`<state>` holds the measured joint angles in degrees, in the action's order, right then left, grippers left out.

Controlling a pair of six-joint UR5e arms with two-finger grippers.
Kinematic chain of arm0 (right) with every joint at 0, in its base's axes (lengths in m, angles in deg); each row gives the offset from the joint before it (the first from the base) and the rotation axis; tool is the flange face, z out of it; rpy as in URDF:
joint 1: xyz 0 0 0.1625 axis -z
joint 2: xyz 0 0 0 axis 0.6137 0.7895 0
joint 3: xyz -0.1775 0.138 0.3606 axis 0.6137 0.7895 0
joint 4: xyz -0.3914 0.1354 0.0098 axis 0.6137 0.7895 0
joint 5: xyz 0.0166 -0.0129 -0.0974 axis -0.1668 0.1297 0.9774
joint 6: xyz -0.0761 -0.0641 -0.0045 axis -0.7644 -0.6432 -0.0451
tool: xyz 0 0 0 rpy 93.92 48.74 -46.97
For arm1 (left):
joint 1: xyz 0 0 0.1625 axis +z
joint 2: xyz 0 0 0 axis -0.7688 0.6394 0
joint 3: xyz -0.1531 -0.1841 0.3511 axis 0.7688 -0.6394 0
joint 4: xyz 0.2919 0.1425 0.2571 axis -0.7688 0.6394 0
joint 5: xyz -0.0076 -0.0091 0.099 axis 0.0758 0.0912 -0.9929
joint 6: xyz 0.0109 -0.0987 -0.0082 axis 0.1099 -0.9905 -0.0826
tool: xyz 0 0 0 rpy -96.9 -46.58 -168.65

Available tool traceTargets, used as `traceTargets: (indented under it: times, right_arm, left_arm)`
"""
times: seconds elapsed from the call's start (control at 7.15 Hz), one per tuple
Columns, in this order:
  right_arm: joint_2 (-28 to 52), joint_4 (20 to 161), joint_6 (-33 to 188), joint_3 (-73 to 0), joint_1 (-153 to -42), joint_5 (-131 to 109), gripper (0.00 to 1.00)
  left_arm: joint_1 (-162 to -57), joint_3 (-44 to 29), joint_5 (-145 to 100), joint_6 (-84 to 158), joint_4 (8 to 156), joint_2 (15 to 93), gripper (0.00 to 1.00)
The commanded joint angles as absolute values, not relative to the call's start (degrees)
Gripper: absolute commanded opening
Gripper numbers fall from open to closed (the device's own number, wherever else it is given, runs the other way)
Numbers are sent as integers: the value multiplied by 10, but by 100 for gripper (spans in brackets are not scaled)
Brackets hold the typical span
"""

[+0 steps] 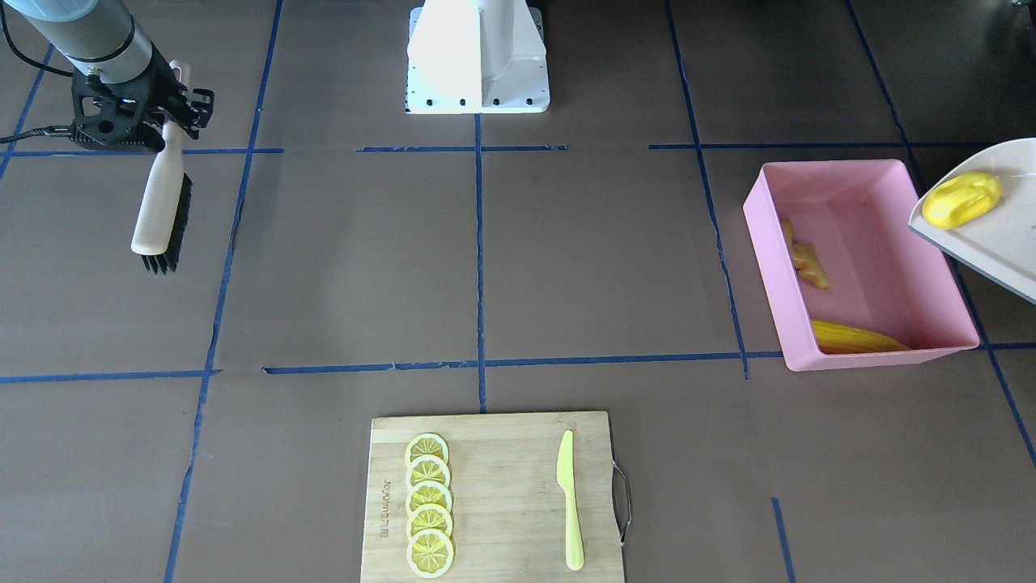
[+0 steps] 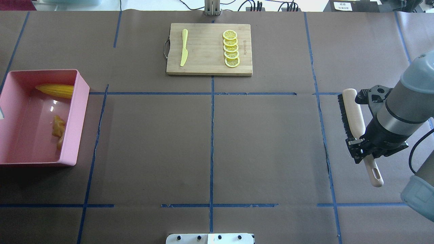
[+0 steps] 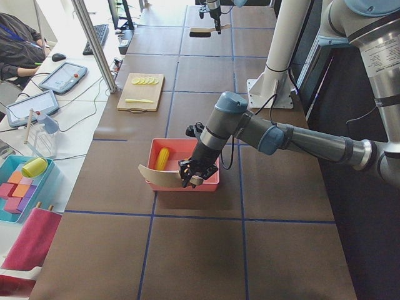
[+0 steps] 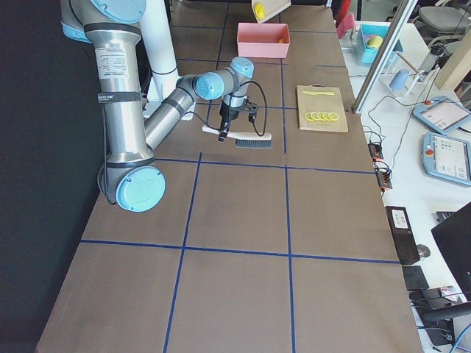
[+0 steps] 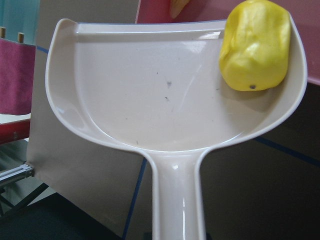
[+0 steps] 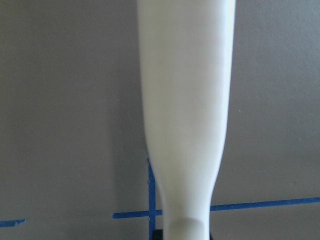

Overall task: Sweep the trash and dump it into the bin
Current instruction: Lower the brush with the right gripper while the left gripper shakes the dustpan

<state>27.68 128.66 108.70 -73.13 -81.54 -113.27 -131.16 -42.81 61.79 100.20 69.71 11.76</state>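
Bin (image 1: 886, 243): holds corn cob (image 1: 858, 338), ginger root (image 1: 805, 263). Dustpan (image 1: 999, 243): tilted at bin's rim, carrying potato lump (image 1: 961, 199). Right tool (image 2: 362, 148): clamped on brush (image 2: 352, 112). Left tool (image 3: 190, 179): clamped on dustpan's handle.

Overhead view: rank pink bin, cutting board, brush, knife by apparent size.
1. pink bin, cropped at the frame edge
2. cutting board, farther from the camera, so maybe understated
3. brush, longer than the board but thin
4. knife

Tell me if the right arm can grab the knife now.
Probably not: the right gripper is shut on the brush, leaving no free jaws, though nothing stands between it and the knife on the cutting board.
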Motion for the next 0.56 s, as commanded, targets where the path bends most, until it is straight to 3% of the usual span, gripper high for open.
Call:
traceTargets:
  times: [0.0, 0.42]
  right_arm:
    - [339, 1185, 1088, -714, -815, -1131, 0]
    - [379, 1097, 1095, -682, -815, -1126, 0]
  left_arm:
    - [-1296, -492, 592, 1013, 608, 124, 0]
    - [-1264, -505, 542, 1014, 583, 125, 0]
